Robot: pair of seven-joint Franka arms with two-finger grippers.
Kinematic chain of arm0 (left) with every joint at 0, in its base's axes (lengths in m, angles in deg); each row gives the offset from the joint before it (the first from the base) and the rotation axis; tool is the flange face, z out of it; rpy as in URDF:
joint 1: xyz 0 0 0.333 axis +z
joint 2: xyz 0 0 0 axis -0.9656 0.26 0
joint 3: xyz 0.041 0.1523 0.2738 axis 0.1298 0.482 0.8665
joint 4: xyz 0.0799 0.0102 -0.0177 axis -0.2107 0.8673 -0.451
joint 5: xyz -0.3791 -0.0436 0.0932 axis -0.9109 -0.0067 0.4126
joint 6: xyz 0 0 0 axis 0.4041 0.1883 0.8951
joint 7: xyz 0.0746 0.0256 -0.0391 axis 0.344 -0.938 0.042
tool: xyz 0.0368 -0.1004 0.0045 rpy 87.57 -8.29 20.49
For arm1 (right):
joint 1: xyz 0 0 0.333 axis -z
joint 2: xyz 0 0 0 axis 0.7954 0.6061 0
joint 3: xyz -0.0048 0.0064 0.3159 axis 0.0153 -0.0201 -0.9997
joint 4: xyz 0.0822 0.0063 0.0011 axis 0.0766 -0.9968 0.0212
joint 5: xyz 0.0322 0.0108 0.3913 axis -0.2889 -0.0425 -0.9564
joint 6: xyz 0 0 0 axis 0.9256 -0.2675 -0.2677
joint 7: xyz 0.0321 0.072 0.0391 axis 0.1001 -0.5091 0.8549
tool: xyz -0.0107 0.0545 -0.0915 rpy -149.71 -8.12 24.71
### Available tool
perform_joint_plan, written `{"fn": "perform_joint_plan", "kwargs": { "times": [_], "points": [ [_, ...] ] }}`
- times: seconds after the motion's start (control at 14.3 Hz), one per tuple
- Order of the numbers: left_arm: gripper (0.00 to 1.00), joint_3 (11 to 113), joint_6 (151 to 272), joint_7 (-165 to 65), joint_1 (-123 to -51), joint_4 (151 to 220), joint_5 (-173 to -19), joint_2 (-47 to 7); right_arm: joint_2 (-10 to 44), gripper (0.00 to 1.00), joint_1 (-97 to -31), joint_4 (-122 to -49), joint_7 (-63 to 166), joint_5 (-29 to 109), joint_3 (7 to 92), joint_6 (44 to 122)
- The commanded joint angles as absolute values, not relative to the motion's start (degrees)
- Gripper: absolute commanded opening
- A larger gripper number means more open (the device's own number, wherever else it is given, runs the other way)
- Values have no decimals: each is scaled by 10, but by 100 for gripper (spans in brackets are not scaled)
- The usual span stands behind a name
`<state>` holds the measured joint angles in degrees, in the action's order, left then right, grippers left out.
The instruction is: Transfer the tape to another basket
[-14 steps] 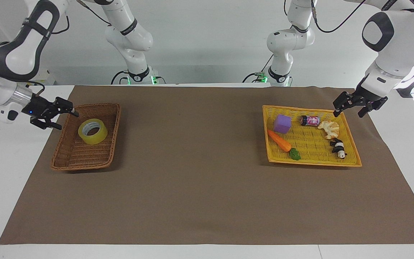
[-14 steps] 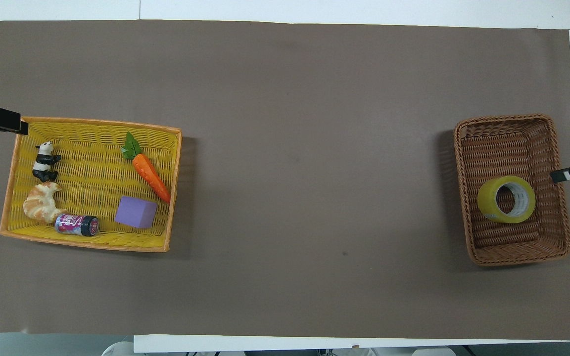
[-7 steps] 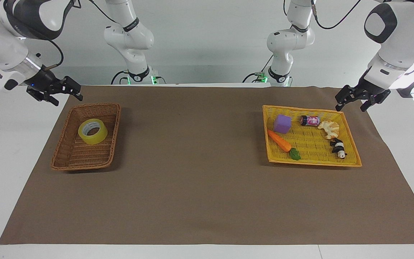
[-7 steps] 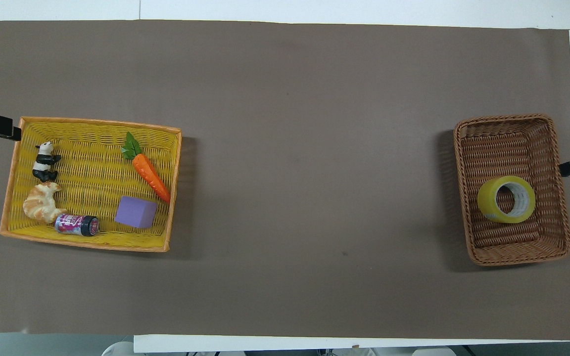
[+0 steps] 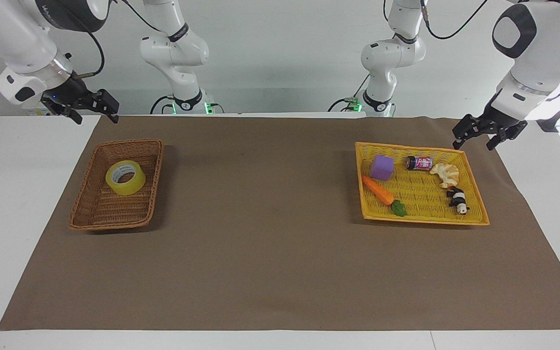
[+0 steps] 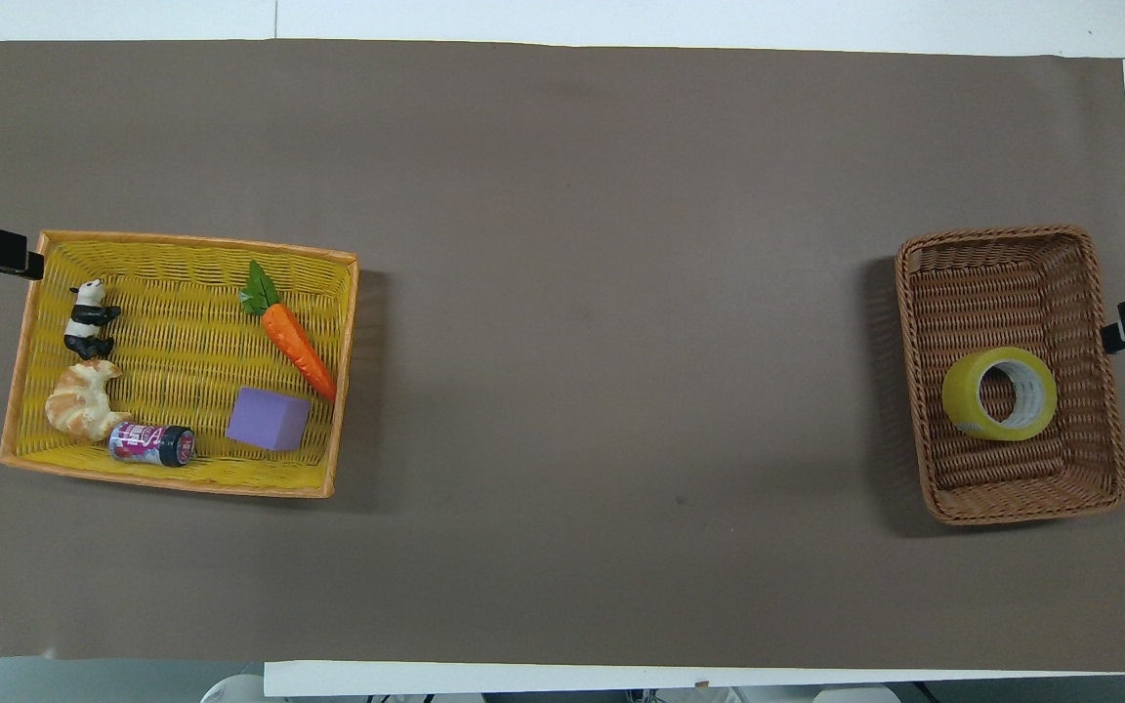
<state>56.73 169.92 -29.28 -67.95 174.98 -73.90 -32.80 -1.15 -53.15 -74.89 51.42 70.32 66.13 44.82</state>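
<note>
Up and away from the rim of the dark-brown woven wicker basket point(image 5: 114, 224) is where the right gripper point(image 5: 94, 113) has gone since a second ago. It now hangs high over the edge of the brown mat point(image 5: 260, 253), toward the right arm's end of the white table point(image 5: 17, 194), with its fingers spread apart and nothing between them. The left gripper point(image 5: 474, 141) has also lifted a little. It hovers just outside the end of the flat yellow-orange woven tray point(image 5: 426, 219) at the left arm's end, with its fingers likewise spread and holding nothing.

Nearest the robots in the tray lie a small pink-labelled can point(image 5: 419, 163) on its side and a purple foam cube point(image 5: 381, 167). A toy croissant point(image 5: 445, 174) sits just beside the can. Farther out are an orange toy carrot with green leaves point(image 5: 378, 190) and a black-and-white panda figure point(image 5: 457, 199).

The wide roll of translucent yellow tape point(image 5: 125, 178) is in the brown basket, in the half nearer the robots. It rests on the woven floor with its pale core showing and is well apart from both grippers. The two baskets sit well apart on the mat, one toward each end.
</note>
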Motion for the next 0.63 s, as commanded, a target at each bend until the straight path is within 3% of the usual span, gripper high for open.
{"fn": "perform_joint_plan", "kwargs": {
  "times": [0.0,0.56],
  "points": [
    [100,570,1690,-291,-682,1751,-727,-336,-19,100,-555,-750,509,723,675,442],
    [100,570,1690,-291,-682,1751,-727,-336,-23,100,-552,-746,508,733,675,448]
  ]
}}
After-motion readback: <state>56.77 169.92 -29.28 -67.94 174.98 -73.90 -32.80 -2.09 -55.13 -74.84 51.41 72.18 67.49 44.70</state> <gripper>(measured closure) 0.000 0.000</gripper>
